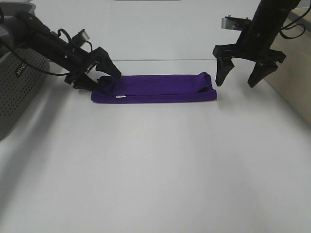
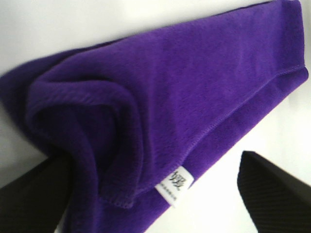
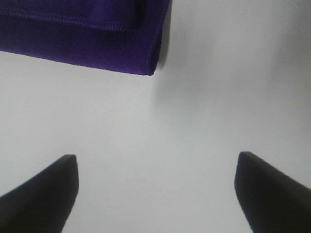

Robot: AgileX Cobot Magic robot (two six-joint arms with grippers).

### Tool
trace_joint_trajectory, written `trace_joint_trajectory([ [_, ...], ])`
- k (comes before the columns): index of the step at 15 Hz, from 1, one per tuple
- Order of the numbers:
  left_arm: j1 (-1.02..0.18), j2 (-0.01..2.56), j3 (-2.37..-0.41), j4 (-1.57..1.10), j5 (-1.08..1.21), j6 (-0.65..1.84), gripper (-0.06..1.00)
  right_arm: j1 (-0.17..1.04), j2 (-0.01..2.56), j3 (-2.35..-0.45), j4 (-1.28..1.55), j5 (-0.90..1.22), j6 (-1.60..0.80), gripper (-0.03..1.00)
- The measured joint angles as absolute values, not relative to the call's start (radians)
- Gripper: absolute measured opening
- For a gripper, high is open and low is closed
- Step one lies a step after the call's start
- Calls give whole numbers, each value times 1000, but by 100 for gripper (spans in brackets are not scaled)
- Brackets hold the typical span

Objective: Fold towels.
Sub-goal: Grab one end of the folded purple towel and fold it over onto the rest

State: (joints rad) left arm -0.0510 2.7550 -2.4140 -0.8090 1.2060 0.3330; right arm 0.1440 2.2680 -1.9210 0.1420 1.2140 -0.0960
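— Looking down from the exterior high view: purple towel [image 1: 155, 88] lying folded into one long narrow strip on the white table [image 1: 155, 170]. Left gripper [image 1: 106, 80] sitting at the towel's left end, right gripper [image 1: 235, 83] hanging just off its right end.

— Getting more from the left wrist view: that left end bunching into a soft rounded fold between two black fingers [image 2: 34, 194]. Jaws standing wide apart, one finger lying right against the cloth, not pinching it. Also showing a small white label [image 2: 176, 187] sewn at the towel's edge and a stitched hem [image 2: 218, 121] running along it.

— Catching that label from high only as a pale speck. Print too small for reading.

— Seeing from the right wrist view the towel's squared corner, layers stacked flat. Jaws there spreading wide, gripping nothing, only bare table between them.

— Cloth looking plush and finely napped, table looking smooth and matte, fingers tapering to points.
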Motion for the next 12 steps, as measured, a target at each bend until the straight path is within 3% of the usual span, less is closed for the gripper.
trace_joint_trajectory([
  [6, -171, 2762, -2421, -787, 1204, 332, 83, 144, 2268, -1921, 118, 1214, -96, 84],
  [7, -178, 2762, -2422, -767, 1203, 322, 73, 144, 2268, -1921, 117, 1214, -96, 84],
  [10, -184, 2768, -2415, -701, 1205, 284, 9, 144, 2268, -1921, 115, 1214, -96, 84],
  [12, -183, 2756, -2415, -672, 1205, 282, 5, 144, 2268, -1921, 115, 1214, -96, 84],
])
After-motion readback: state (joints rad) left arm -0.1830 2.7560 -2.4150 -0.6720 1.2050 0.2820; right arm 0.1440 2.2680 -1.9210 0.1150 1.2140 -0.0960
